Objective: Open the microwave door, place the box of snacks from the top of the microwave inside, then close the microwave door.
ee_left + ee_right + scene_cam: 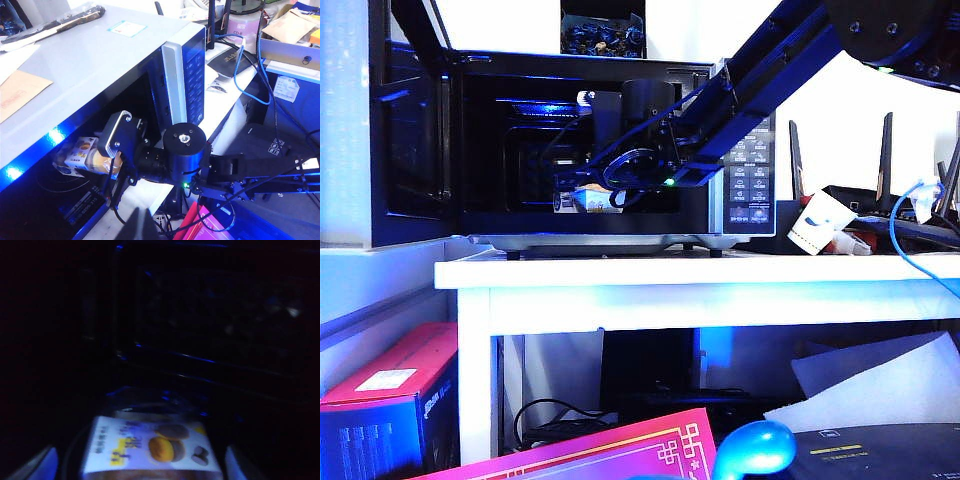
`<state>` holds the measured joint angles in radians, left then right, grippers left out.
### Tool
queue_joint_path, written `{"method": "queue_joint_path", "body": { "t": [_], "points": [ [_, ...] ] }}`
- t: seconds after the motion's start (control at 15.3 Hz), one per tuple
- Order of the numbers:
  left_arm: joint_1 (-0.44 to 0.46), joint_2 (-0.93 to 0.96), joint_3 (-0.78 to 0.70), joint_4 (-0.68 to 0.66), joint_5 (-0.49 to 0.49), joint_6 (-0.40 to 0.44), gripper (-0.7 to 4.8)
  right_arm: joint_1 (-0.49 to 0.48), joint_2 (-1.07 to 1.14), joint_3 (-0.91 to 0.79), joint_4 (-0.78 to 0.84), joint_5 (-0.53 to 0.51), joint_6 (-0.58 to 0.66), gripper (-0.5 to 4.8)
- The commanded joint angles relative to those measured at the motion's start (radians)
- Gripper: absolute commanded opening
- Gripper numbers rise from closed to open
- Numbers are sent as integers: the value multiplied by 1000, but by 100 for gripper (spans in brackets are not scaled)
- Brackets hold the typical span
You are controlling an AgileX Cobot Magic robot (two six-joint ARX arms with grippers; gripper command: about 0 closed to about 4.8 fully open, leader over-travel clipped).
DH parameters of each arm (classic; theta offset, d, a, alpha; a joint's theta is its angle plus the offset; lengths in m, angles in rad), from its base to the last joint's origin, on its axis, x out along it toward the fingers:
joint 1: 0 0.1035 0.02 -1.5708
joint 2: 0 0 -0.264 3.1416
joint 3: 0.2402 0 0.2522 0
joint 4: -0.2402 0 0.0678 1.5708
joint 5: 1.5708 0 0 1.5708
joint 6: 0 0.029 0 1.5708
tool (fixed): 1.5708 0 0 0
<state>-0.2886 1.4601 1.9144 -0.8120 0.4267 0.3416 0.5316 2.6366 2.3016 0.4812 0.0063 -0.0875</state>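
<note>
We see the microwave (620, 150) on a white table (720, 275), its door (410, 150) swung wide on the side away from the button panel (752, 175). On its roof, toward the back, sits a dark box of blue-wrapped items (602, 35).

The right arm (770, 70) reaches down into the microwave's cavity. There the right gripper (137, 462) hangs over the snack box (150, 447), which lies on the cavity floor near the opening.

Only the right wrist view shows the fingers (40, 465) standing apart either side of the snack box, clear of it: released. The exterior view shows just a pale sliver of the box (592, 200) under the gripper (582, 192).

The left wrist view alone looks down on the microwave (90, 65) from above and shows the box (85, 152) below the right gripper (114, 137). The left gripper is shut on nothing.
</note>
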Motion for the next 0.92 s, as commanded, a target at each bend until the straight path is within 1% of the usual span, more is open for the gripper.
{"method": "queue_joint_path", "body": {
  "t": [0.07,0.2,0.52,0.65,0.72,0.85,0.92],
  "points": [
    [-1,-5,2,5,5,-2,-6,8,-46,5,-12,-8,-1,479],
    [-1,-5,2,1,4,-2,-6,14,-102,5,-143,-5,-18,479],
    [-1,-5,2,-2,4,-2,-6,17,-268,5,-582,-9,-16,479],
    [-1,-5,2,10,4,-1,-6,17,-319,5,-749,-9,47,479],
    [-1,-5,2,15,4,-1,-6,17,-340,5,-818,-9,62,340],
    [-1,-5,2,17,4,-1,-6,18,-375,5,-975,-11,74,263],
    [-1,-5,2,17,4,-1,-6,18,-381,5,-1046,-14,86,237]
  ]
}}
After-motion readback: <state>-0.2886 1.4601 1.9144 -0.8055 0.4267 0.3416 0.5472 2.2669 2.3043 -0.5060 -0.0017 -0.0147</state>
